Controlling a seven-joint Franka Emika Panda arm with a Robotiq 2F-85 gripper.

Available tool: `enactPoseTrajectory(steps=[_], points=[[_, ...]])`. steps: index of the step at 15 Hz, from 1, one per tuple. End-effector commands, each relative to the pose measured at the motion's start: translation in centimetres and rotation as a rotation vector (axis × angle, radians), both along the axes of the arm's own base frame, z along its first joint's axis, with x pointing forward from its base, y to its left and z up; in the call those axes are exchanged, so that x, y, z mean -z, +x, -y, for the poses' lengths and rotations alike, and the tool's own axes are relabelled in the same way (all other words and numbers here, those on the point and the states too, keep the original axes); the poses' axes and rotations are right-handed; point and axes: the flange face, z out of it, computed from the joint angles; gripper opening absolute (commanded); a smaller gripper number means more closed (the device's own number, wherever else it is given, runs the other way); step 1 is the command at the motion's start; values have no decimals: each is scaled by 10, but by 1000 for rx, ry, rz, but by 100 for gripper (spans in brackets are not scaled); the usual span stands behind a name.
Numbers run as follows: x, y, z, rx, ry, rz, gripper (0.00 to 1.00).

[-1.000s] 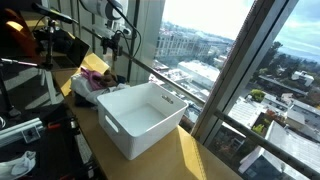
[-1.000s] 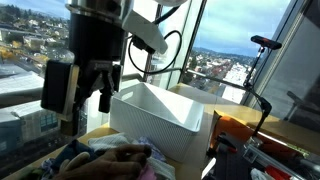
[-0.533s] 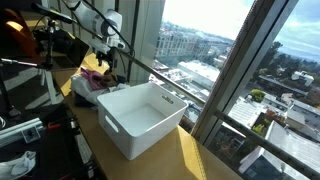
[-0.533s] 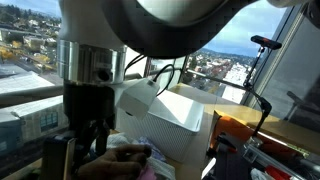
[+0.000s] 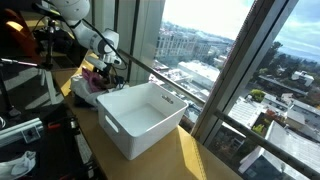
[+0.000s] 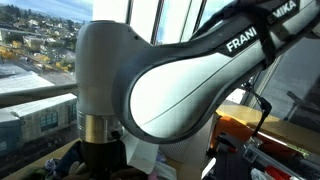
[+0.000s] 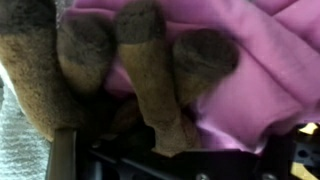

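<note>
The claw (image 5: 107, 72) sits low in a heap of clothes (image 5: 90, 85) on the worktop (image 5: 192, 156), just beyond a white bin (image 5: 140, 118); it is spread, not pinching. The wrist view is filled by a brown fuzzy plush (image 7: 140, 70) lying on pink cloth (image 7: 265, 70). In an exterior view the arm's white shell (image 6: 170, 90) reads "FRAN" and "IKA".

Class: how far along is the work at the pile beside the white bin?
Done: nothing shows inside the white bin. In hand: the gripper is down on the pile, close against pink cloth and a brown plush; its grip is open. Left: the whole pile lies beside the bin.
</note>
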Motion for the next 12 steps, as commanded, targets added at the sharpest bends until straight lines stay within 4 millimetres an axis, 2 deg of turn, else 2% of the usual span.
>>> enactPoseTrajectory(steps=[1, 3, 5, 6, 7, 12], points=[[40, -14, 10, -1, -20, -25, 100], [48, -16, 11, 2, -22, -31, 100], [46, -16, 12, 4, -22, -29, 100], [44, -14, 13, 9, -23, -26, 75], [41, -13, 13, 10, -24, -22, 73], [23, -4, 14, 14, -23, 5, 36]])
